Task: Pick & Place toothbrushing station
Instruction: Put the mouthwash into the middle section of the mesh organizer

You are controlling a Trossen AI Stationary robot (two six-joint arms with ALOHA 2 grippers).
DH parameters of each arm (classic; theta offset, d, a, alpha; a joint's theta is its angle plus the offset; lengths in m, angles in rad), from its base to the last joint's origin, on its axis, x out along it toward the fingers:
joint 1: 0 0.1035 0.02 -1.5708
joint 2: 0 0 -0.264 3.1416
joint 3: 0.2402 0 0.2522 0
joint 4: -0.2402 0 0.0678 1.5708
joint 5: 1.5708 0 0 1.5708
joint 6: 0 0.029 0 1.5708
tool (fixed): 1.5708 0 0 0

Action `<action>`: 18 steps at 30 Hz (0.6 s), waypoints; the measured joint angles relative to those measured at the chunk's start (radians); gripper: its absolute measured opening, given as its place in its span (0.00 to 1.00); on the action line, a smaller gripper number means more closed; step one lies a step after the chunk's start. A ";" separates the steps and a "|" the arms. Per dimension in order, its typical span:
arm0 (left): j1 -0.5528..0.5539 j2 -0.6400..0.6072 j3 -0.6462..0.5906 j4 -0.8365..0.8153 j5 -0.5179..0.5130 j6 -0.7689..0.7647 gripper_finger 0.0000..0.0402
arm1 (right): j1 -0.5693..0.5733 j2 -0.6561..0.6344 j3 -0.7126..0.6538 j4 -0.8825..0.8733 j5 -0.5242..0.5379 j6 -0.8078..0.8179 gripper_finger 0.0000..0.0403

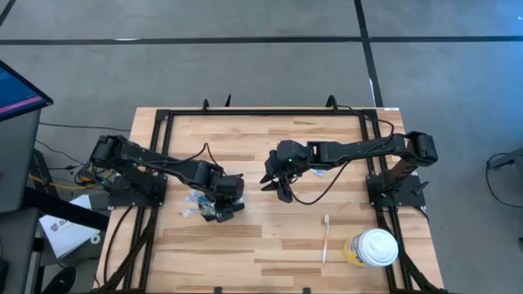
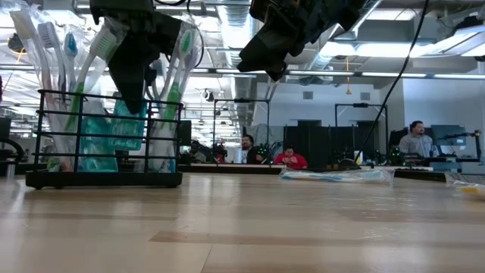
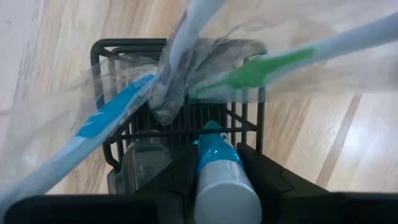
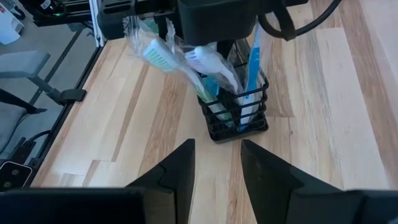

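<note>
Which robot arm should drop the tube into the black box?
The left. Its tool already grips the toothpaste tube right over the black holder box. The right tool is empty, farther off.

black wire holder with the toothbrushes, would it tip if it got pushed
Probably top-heavy: the wrapped toothbrushes rise well above the black wire holder. Its footprint looks small in the right wrist view, so a high push might tip it. The open wire frame likely weighs little and could slide on the smooth table.
</note>
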 joint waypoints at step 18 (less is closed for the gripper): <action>0.003 0.001 -0.051 0.060 0.039 -0.011 0.25 | 0.000 0.000 0.000 0.000 0.000 0.000 0.30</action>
